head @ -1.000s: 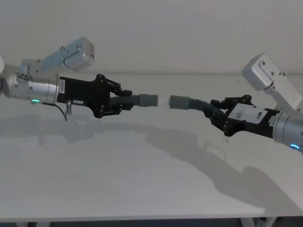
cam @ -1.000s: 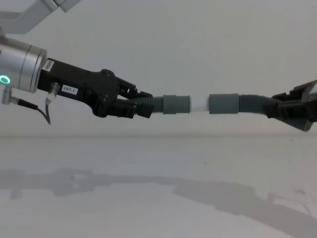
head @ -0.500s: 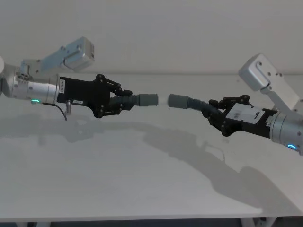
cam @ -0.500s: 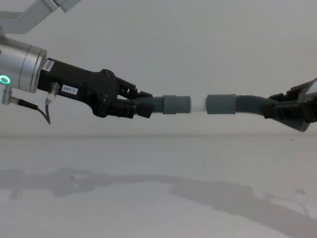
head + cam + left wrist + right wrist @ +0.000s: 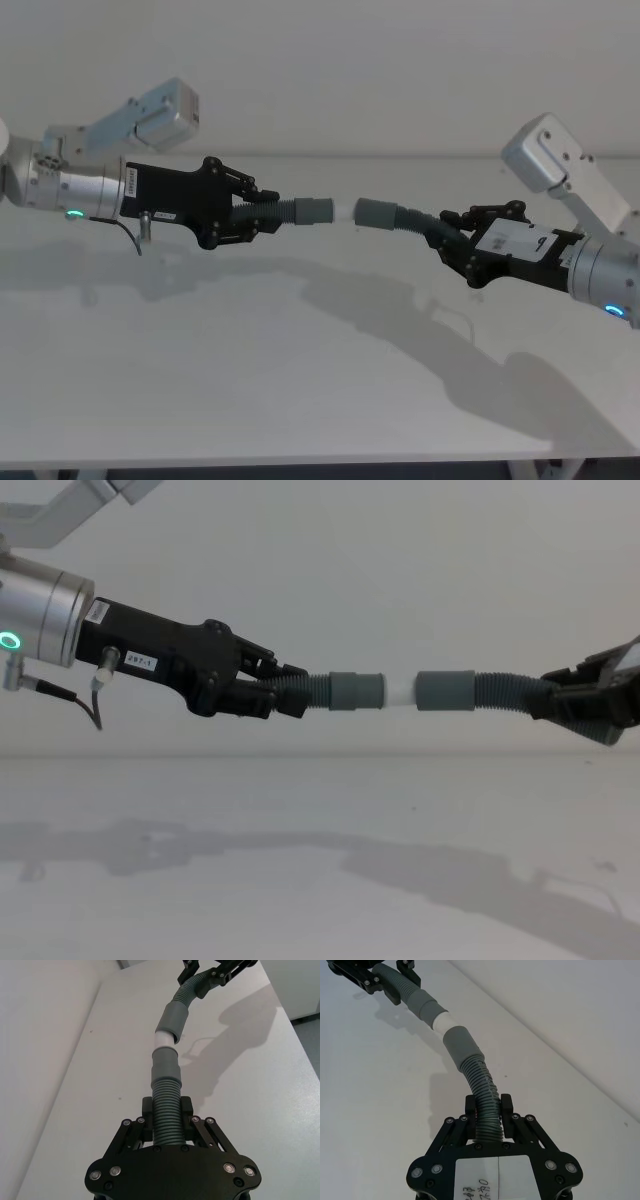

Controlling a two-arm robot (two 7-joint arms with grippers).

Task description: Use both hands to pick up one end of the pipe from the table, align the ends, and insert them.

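Both pipe pieces hang in the air above the table point(image 5: 300, 390), nearly in line. My left gripper point(image 5: 265, 215) point(image 5: 285, 695) point(image 5: 166, 1115) is shut on the shorter piece's corrugated part point(image 5: 165, 1110). Its grey cuff point(image 5: 355, 691) points right, and the white tip point(image 5: 398, 692) point(image 5: 164, 1040) reaches the mouth of the other cuff point(image 5: 445, 691) point(image 5: 461, 1045). That cuff belongs to the longer piece point(image 5: 505, 693), which bends slightly. My right gripper point(image 5: 450, 238) point(image 5: 560, 702) point(image 5: 485, 1107) is shut on its corrugated part.
The white table top point(image 5: 300, 880) lies below both arms with only their shadows on it. A pale wall stands behind. The table's front edge point(image 5: 300, 465) runs along the bottom of the head view.
My right gripper has shifted a little to the left with the longer piece, so less of the white tip shows between the cuffs. The left arm has held still.
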